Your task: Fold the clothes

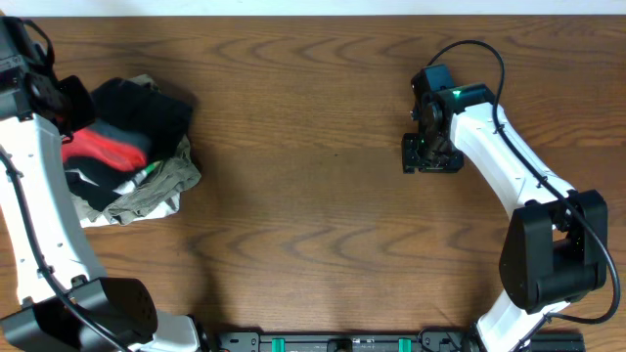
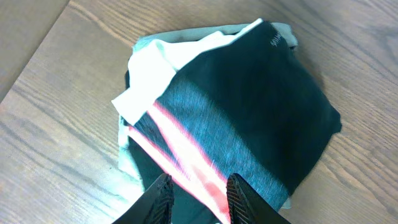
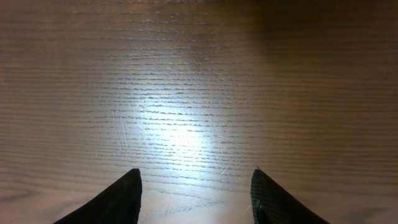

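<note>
Hidden: in the overhead view the left arm (image 1: pixel 29 186) runs up the left edge and its head covers the far-left corner of the heap, so the fingertips cannot be made out there.
Cut off: both wrist views crop the fingers at the bottom edge, and only the tips show.
Hard to tell: a small pale mark is printed near the far corner of the pants, too blurred to read.
Pants (image 2: pixel 261 106): on top of the heap at the far left of the table (image 1: pixel 313 225), bunched into a rough, lumpy rectangle of thin black fabric that looks smooth.
Waistband (image 2: pixel 205 124): heathered grey, laid diagonally, with coral edging (image 2: pixel 186 149) in two bright stripes.
White T-shirt (image 2: pixel 152 68): a crumpled corner pokes out from under the pants, a bit of its green graphic in sight.
Olive garment (image 1: pixel 161 186): under the pants, wrinkled, spilling out on the near right.
Left pincer (image 2: pixel 199 180): jaws parted a little, right over the coral stripes, with nothing visibly pinched. Released.
Right pincer (image 3: pixel 196 180): at the far right, well apart from the heap, jaws spread wide over bare wood grain and empty.
</note>
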Robot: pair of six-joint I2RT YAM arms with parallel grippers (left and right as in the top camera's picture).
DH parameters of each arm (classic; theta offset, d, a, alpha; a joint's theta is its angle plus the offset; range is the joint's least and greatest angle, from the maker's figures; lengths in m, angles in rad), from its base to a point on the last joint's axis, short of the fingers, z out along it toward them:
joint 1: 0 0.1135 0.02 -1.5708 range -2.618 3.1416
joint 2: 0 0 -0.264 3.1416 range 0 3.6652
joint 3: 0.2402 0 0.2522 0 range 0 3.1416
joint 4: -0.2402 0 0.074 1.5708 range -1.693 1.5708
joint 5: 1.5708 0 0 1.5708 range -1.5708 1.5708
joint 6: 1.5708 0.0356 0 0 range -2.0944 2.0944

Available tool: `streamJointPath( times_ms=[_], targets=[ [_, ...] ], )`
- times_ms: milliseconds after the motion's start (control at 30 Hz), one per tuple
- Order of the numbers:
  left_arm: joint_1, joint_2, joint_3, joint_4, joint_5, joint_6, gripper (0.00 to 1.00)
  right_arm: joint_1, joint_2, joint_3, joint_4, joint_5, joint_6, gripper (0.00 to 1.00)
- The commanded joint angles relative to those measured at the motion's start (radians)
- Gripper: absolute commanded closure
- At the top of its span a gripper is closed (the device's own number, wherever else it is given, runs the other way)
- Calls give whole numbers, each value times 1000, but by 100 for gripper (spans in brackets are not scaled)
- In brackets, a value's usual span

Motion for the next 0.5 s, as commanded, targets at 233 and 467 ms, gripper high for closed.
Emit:
streamJointPath(
  times_ms=[233,467],
  targets=[
    [52,-10,-6,-2,31,-77,71,-10,-3,-2,-4,10,-8,46],
    [52,-6,-6,9,217,-74,81,-10,-3,-2,-3,10,-8,46]
  ],
)
